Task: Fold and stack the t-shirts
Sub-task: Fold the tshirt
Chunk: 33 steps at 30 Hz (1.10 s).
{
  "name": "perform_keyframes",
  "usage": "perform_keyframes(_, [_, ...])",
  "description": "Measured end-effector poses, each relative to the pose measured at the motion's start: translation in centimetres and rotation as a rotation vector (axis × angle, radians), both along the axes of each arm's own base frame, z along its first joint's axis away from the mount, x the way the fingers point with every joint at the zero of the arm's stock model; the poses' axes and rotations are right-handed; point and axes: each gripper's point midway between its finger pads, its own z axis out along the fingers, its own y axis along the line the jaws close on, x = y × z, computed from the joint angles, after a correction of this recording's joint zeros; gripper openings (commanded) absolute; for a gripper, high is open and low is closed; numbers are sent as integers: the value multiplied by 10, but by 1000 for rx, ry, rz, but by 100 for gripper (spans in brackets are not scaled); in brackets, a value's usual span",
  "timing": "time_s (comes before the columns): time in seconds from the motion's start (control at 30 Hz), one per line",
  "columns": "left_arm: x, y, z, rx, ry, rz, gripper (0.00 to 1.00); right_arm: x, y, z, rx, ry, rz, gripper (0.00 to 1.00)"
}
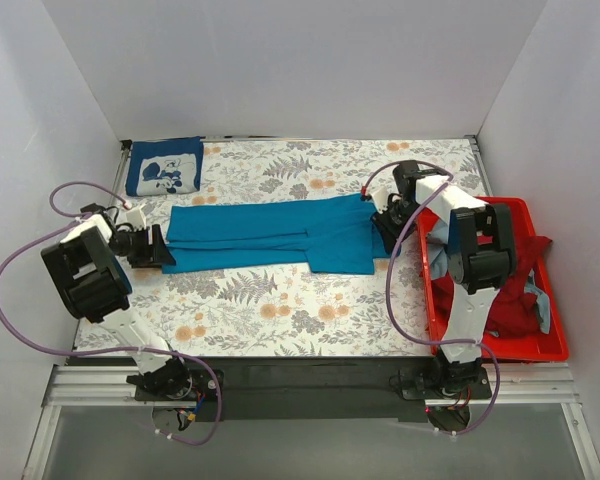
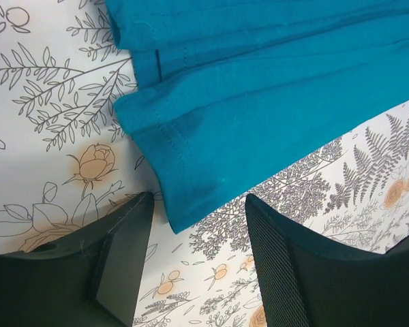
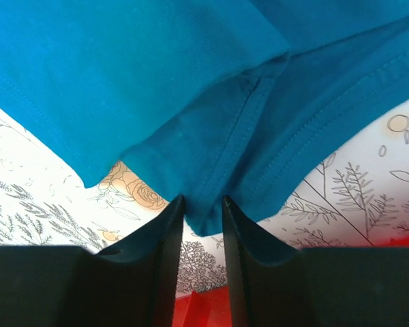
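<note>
The teal-blue t-shirt (image 1: pixel 270 232) lies across the middle of the table, folded lengthwise into a long strip. My left gripper (image 1: pixel 158 248) is at its left end. In the left wrist view the gripper (image 2: pixel 198 197) is open, and a corner of the shirt (image 2: pixel 259 102) lies between the fingers, ungripped. My right gripper (image 1: pixel 383 222) is at the right end. In the right wrist view it (image 3: pixel 203 199) is shut on a hem fold of the shirt (image 3: pixel 157 82). A folded navy t-shirt (image 1: pixel 165 167) with a white print lies at the back left corner.
A red plastic bin (image 1: pixel 495 348) stands at the right edge of the table and holds a crumpled dark red shirt (image 1: pixel 510 300) and pale blue-grey cloth (image 1: pixel 543 305). The right arm reaches over the bin's left side. White walls enclose the floral-patterned table.
</note>
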Motion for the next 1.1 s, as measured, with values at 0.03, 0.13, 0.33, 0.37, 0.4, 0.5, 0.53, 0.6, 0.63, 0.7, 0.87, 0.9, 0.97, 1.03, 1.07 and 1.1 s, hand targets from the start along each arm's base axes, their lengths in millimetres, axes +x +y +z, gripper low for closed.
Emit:
perform_keyframes(0.03, [1, 0, 0, -4, -1, 5, 52, 0, 0, -2, -1, 3, 0, 31])
perform_keyframes(0.13, [4, -1, -2, -15, -3, 17, 33, -2, -1, -7, -4, 12, -2, 20])
perform_keyframes(0.33, [4, 1, -9, -11, 18, 31, 0, -2, 0, -7, -4, 13, -7, 1])
perform_keyframes(0.37, [4, 3, -10, -3, 21, 29, 0, -1, -1, -7, -4, 11, -6, 1])
perform_keyframes(0.4, [3, 4, -9, 3, 25, 28, 0, -1, -1, -6, -5, 11, -6, 1])
perform_keyframes(0.5, [2, 10, -6, 31, 39, 18, 0, -2, -2, -6, -9, 12, -2, 1])
perform_keyframes(0.53, [1, 13, -4, 42, 43, 14, 0, -3, -2, -5, -9, 11, 1, 1])
perform_keyframes(0.6, [-2, 20, -3, 63, 52, 10, 0, -8, -2, -4, -11, 15, 11, 1])
perform_keyframes(0.63, [-5, 24, -3, 72, 60, 10, 0, -14, -1, -4, -13, 22, 18, 1])
perform_keyframes(0.7, [-13, 31, -5, 87, 81, 11, 0, -27, 1, -5, -17, 43, 33, 1])
perform_keyframes(0.87, [-26, 44, -8, 126, 114, 1, 0, -63, 16, 2, -13, 107, 92, 1])
perform_keyframes(0.9, [-27, 45, -9, 134, 116, -2, 0, -67, 18, 4, -8, 116, 98, 1])
perform_keyframes(0.97, [-28, 47, -11, 139, 118, -9, 14, -69, 20, 5, -2, 123, 95, 12])
perform_keyframes(1.03, [-28, 44, -10, 122, 107, -27, 27, -71, 20, 6, -5, 136, 79, 27])
perform_keyframes(1.07, [-27, 42, -9, 115, 95, -40, 31, -72, 18, 6, -8, 139, 76, 30])
perform_keyframes(1.1, [-25, 39, -6, 97, 74, -52, 38, -73, 18, 6, -10, 145, 69, 33])
